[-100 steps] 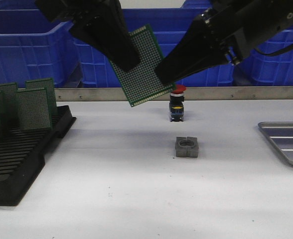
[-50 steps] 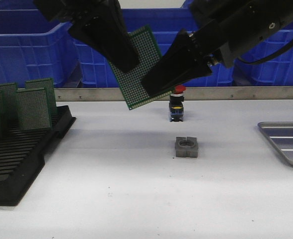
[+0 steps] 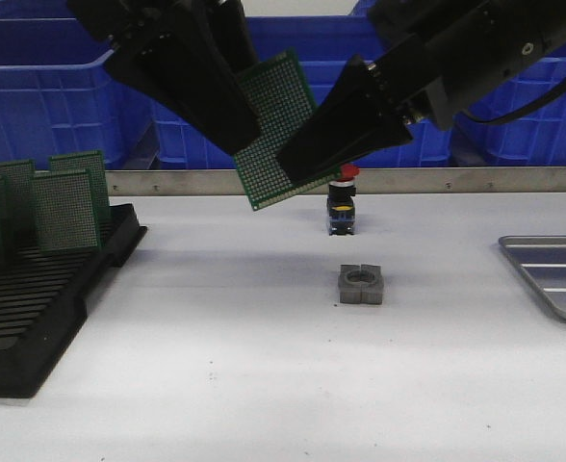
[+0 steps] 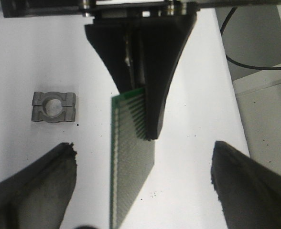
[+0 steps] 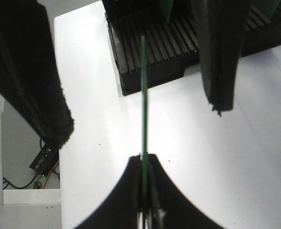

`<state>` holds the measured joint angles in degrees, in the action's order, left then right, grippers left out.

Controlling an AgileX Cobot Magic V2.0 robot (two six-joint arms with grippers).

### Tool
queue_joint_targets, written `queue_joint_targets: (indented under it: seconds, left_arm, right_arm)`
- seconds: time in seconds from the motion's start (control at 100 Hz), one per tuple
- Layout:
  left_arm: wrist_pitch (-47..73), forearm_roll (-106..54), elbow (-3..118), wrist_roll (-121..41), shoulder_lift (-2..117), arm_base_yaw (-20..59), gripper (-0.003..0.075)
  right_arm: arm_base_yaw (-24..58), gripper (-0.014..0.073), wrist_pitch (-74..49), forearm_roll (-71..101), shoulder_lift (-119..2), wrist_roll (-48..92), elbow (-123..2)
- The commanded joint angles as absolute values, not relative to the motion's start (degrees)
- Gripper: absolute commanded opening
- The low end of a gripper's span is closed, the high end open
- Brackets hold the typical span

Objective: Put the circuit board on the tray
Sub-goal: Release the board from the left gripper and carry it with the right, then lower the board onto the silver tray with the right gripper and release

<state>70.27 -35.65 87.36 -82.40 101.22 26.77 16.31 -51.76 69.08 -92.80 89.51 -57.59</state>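
Circuit board — in right jaws.

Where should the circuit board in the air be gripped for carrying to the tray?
By the circuit board's edge facing the tray, fingers flat on both faces, coming from that side: it is a thin sheet, and the right gripper is shut there.

Front camera sits above the table, facing forward toward the blue crates along the back. Left wrist camera looks steeply down on the white table, close range. Right wrist camera looks down toward the black rack. All three share the held circuit board.
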Motion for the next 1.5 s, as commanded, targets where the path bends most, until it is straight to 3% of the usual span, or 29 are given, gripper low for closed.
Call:
queue_joint_targets:
  seconds: [0.0, 0.16, 0.33, 0.63, 0.98, 1.35, 1.49]
  left_arm:
    - [72.87, -38.9, 89.08, -82.21, 98.19, 27.28, 0.0566]
    - [72.87, -38.9, 89.08, -82.21, 98.19, 27.28, 0.0566]
    - [72.87, -38.9, 89.08, -82.21, 98.19, 27.28, 0.0566]
    - [72.87, -38.9, 89.08, -82.21, 98.19, 27.28, 0.0566]
    - [72.87, -38.9, 89.08, -82.21, 98.19, 27.28, 0.0566]
    - [72.87, -38.9, 89.08, -82.21, 98.19, 27.28, 0.0566]
    - [72.87, -38.9, 89.08, -82.21, 98.19, 27.28, 0.0566]
  right_arm:
    - [14.33, -0.0069, -53.23, 70.06, -89.64, 87.44, -59.27]
    - [7.01, -0.0069, -55.8, 64.44, -87.06, 79.35, -59.27]
    - [-6.2, -0.0069, -58.87, 61.87, -86.39, 68.59, -59.29]
    - [-24.45, -0.0069, -57.56, 61.74, -94.65, 56.16, -59.34]
    - [-25.94, -0.0069, -56.94, 63.46, -104.67, 53.99, -59.35]
    - [-25.94, -0.0063, -54.83, 63.58, -105.83, 52.65, -59.35]
    - [-25.94, 0.0009, -54.61, 63.58, -105.83, 52.54, -59.35]
